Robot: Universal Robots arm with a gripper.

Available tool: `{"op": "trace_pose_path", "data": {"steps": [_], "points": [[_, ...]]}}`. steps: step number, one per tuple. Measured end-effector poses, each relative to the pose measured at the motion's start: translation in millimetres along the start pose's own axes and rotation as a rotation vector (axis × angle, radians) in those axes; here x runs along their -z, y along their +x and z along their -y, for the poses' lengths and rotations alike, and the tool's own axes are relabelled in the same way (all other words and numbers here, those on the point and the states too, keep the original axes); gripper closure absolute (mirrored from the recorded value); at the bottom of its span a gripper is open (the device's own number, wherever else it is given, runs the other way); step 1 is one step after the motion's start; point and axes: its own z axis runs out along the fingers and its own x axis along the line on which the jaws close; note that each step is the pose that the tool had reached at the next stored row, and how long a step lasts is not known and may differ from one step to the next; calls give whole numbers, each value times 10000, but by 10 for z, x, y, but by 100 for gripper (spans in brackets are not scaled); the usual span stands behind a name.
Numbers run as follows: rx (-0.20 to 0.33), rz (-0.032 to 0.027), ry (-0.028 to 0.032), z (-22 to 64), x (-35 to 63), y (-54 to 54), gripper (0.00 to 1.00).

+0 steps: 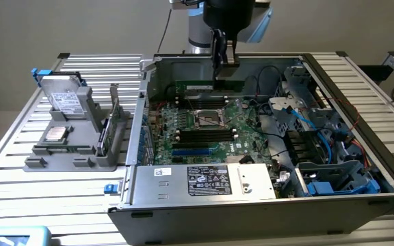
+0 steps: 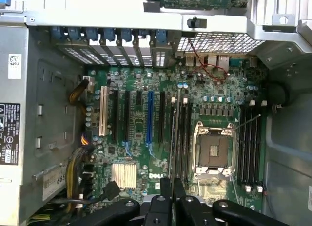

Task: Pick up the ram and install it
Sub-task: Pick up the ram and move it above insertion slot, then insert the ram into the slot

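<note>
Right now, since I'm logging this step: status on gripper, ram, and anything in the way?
Gripper shut on the ram. Ram level inside the open case, above the motherboard near the processor socket. No obstruction seen beneath it.

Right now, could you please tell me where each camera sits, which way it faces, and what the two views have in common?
Exterior view: off the arm, above one side of the open computer case, looking obliquely down into it; the arm and the gripper, shut on the ram, show.
Wrist view: on the wrist, facing straight down onto the motherboard; the gripper's fingers show.
Shared: the motherboard, its empty processor socket and the gripper.
</note>
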Motion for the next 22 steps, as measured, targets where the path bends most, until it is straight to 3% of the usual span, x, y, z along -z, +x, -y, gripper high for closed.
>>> {"op": "trace_pose_path", "data": {"steps": [10, 15, 21, 22], "points": [[3, -63, -2, 10, -69, -377, 86], [18, -77, -1, 12, -126, -422, 86], [54, -219, -1, 12, -161, -422, 86], [55, -221, -1, 12, -161, -422, 86]]}}
